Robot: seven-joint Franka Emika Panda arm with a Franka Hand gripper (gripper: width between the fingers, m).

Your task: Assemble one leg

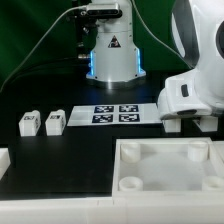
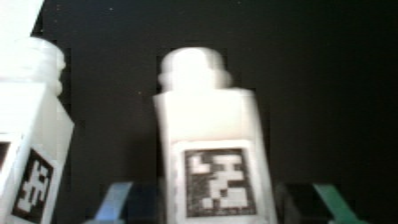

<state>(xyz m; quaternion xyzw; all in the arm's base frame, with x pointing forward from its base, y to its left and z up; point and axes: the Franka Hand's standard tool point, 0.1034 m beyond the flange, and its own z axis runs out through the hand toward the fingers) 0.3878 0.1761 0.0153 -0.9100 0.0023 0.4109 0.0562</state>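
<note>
In the wrist view a white leg (image 2: pixel 210 120) with a black-and-white tag stands between my two fingertips (image 2: pixel 121 200), with a dark finger pad against each side. My gripper (image 2: pixel 222 205) is closed on it. A second leg (image 2: pixel 27 130) stands close beside it. In the exterior view my gripper (image 1: pixel 187 112) hangs low at the right over two white blocks (image 1: pixel 172 123), partly hiding them. Two more legs (image 1: pixel 30 122) (image 1: pixel 55 121) stand side by side at the exterior view's left.
The marker board (image 1: pixel 115 113) lies at mid table. The large white tray-like part (image 1: pixel 165 170) with round corner sockets fills the front right. A white piece (image 1: pixel 4 158) sits at the front left edge. The robot base (image 1: pixel 112 50) stands at the back.
</note>
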